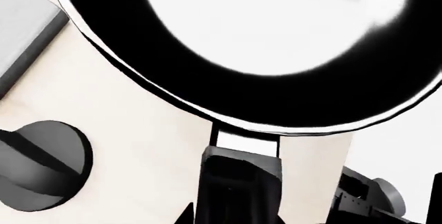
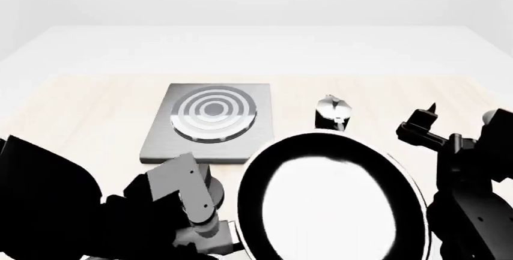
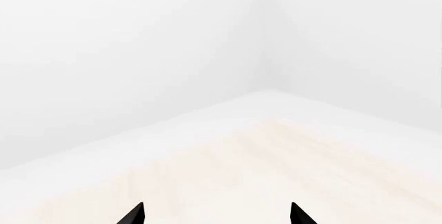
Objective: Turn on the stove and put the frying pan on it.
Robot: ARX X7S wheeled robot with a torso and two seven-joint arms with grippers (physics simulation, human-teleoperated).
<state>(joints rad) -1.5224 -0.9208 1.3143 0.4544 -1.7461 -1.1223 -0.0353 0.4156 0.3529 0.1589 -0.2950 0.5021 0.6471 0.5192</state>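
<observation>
The frying pan [image 2: 333, 203], black with a pale inside, hangs above the table's front, right of the stove [image 2: 212, 119], a flat grey square hotplate with concentric rings. In the left wrist view my left gripper [image 1: 238, 218] is shut on the pan's handle [image 1: 241, 175], with the pan's bowl [image 1: 262, 22] filling the frame beyond. A corner of the stove [image 1: 24, 32] and the black round knob [image 1: 41, 164] lie on the table below the pan. My right gripper [image 3: 215, 214] is open and empty; it shows in the head view [image 2: 418, 126], raised to the right of the pan.
A black-and-silver moka pot [image 2: 333, 111] stands right of the stove, just behind the pan's far rim. My left arm [image 2: 176, 206] fills the lower left of the head view. The right arm [image 2: 469, 188] stands at the right edge. The light wooden table [image 3: 276, 172] ends at white walls.
</observation>
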